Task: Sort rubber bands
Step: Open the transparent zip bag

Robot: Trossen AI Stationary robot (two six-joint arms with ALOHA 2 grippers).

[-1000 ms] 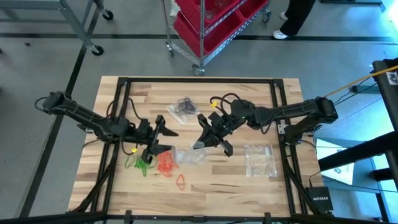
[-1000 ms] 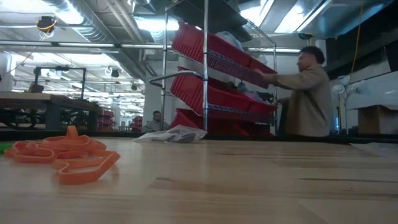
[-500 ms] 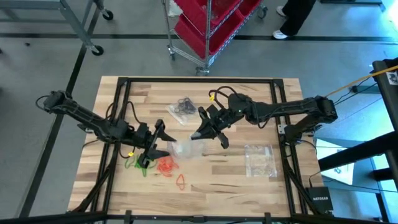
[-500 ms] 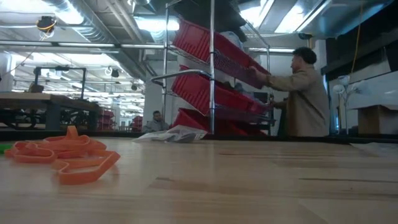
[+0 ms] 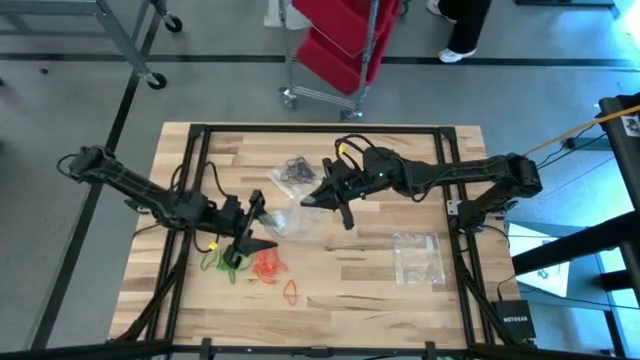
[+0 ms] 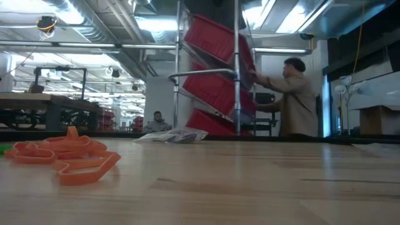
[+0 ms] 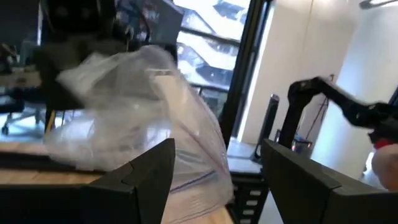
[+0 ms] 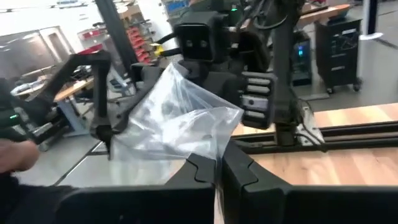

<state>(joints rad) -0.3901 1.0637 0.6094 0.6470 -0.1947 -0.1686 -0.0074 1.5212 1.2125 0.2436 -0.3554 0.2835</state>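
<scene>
Rubber bands lie loose on the table's near left: a green clump (image 5: 222, 265), an orange-red clump (image 5: 268, 267) (image 6: 59, 150) and one orange loop (image 5: 291, 291). Black bands sit in a clear bag (image 5: 293, 175) at the far middle. My right gripper (image 5: 305, 203) (image 8: 217, 167) is shut on an empty-looking clear plastic bag (image 5: 287, 216) (image 7: 137, 124) that reaches toward my left gripper (image 5: 266, 221) (image 7: 214, 165). That one stands open, with a finger on either side of the bag's end. My right gripper pinches an edge of the clear bag (image 8: 213, 155) between its two shut fingers, coming level from the table's right side. The bag stands out ahead of the fingers, crumpled and slack, held up off the table. My left gripper: I cannot tell whether its open fingers (image 7: 149, 171) touch the bag.
Another clear bag (image 5: 418, 258) lies flat on the table's right. A black frame (image 5: 320, 128) runs around the tabletop. Beyond the far edge a person (image 6: 294, 97) handles a wire cart of red bins (image 5: 345, 45).
My right gripper, still shut, has carried the clear bag toward the far edge, swinging round as it went. The bag now hangs between my left fingers. Behind the table the person has moved the red-bin cart to the right.
</scene>
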